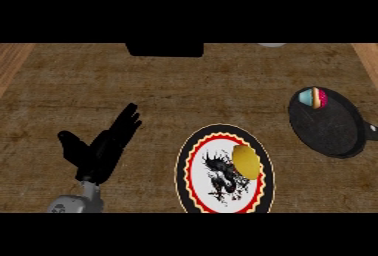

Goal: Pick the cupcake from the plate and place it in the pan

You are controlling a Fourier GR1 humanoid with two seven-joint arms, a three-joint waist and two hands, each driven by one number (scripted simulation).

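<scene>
There's the cupcake (314,97), and it's sitting in the pan (328,132), tucked against the far rim. It has a teal wrapper on its left side, with pink, white and a touch of yellow on its right. It may be tipped over, but that's hard to call. The pan is dark and round, over on the right, with its handle running off the right edge.

The plate (182,167) sits near the centre at the near edge, with a black-and-red scalloped rim and a dark dragon-like figure on white. On its right side lies a yellow, lemon-like fruit (246,161).

At the left, the left hand (103,147) hangs over the tabletop (184,90), fingers straight and spread, thumb out, holding nothing, well apart from the plate.

The tabletop is rough brown wood grain, with paler boards at both far corners. A black block (164,48) sits at the far edge.
</scene>
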